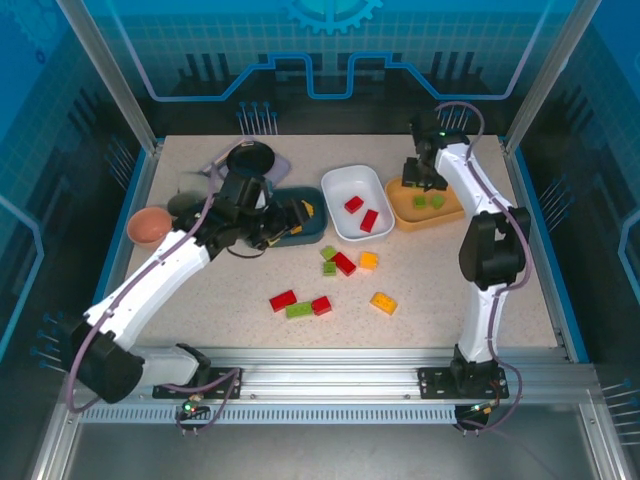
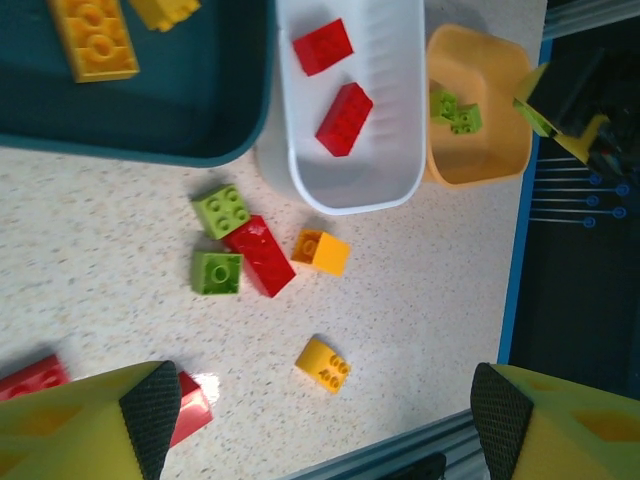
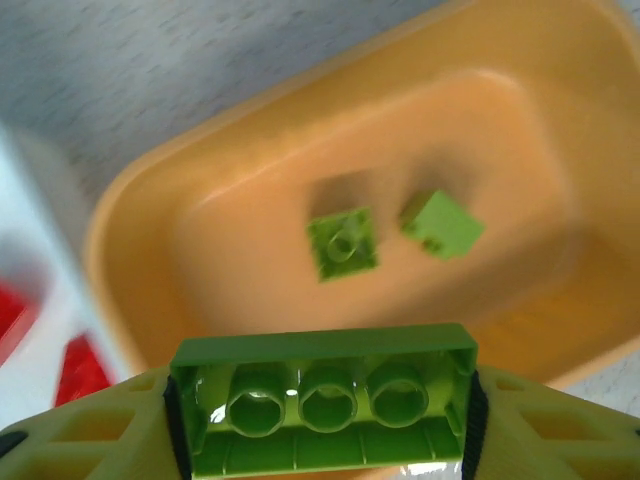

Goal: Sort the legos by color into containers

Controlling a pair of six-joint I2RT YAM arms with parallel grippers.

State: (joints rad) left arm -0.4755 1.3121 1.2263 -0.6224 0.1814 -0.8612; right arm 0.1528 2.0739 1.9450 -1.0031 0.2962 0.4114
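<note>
- Right gripper (image 3: 320, 425): shut on a long green lego (image 3: 322, 385), pinched at its two short ends and hanging over the orange dish (image 3: 250, 140), which sits just right of the white dish (image 2: 385, 60).
- Two green legos (image 3: 343, 243) already lie in the orange dish. A falling brick could strike them and hop over the low wall.
- In the top view this gripper hangs toward the orange dish's corner nearest the white dish. If released there, the brick may clip the rim and end up on the table or among the reds (image 2: 344, 119) in the white dish.
- The brick could also cling to one pad as the jaws open and swing out crooked.
- Left gripper (image 2: 325, 415): wide open and holding nothing, above the teal dish (image 2: 150, 130) just left of the white dish. The teal dish holds yellow legos (image 2: 93, 38).
- Loose cluster just near-side of the white dish: a red (image 2: 259, 256) touches a green (image 2: 217, 273), with another green (image 2: 222, 210) and a yellow (image 2: 321, 252) close by. A wide grab could take two colours or scatter them.
- More loose legos lie farther to the near side of the white dish, among them a yellow (image 2: 323, 364).
- Yellows go in the teal dish, not the orange one, so a colour mix-up is unlikely.
</note>
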